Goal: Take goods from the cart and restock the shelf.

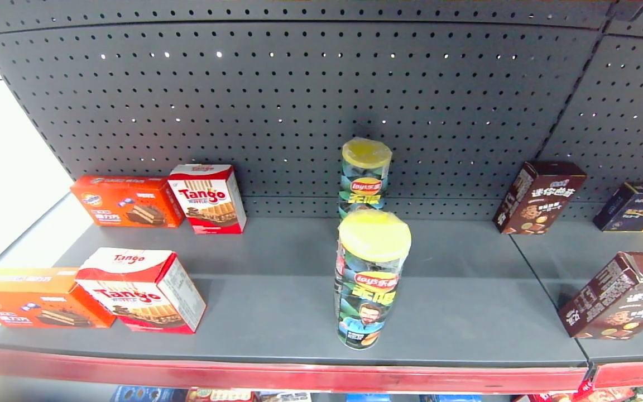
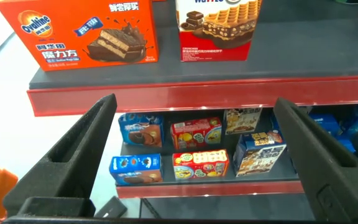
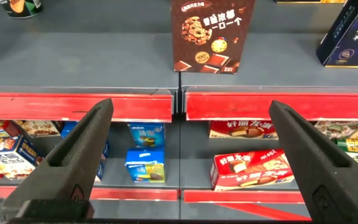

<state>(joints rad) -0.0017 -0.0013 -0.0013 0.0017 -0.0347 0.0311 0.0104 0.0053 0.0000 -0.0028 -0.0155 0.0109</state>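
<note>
Two chip cans with yellow lids stand upright mid-shelf, one at the front (image 1: 369, 279) and one behind it (image 1: 364, 176). Wafer boxes (image 1: 143, 290) (image 1: 208, 198) and orange cake boxes (image 1: 31, 297) (image 1: 127, 200) sit on the left. Brown cookie boxes (image 1: 623, 301) (image 1: 539, 196) stand on the right. My left gripper (image 2: 194, 104) is open and empty, held in front of the shelf edge below an orange cake box (image 2: 82, 31) and a wafer box (image 2: 219, 28). My right gripper (image 3: 191, 107) is open and empty, below a brown cookie box (image 3: 210, 34).
The grey shelf (image 1: 277, 301) has a red front lip (image 1: 277, 375) and a pegboard back (image 1: 277, 111). A dark blue box (image 1: 637, 207) stands at the far right. A lower shelf holds several small snack boxes (image 2: 197, 165) (image 3: 253, 169). Free room lies beside the cans.
</note>
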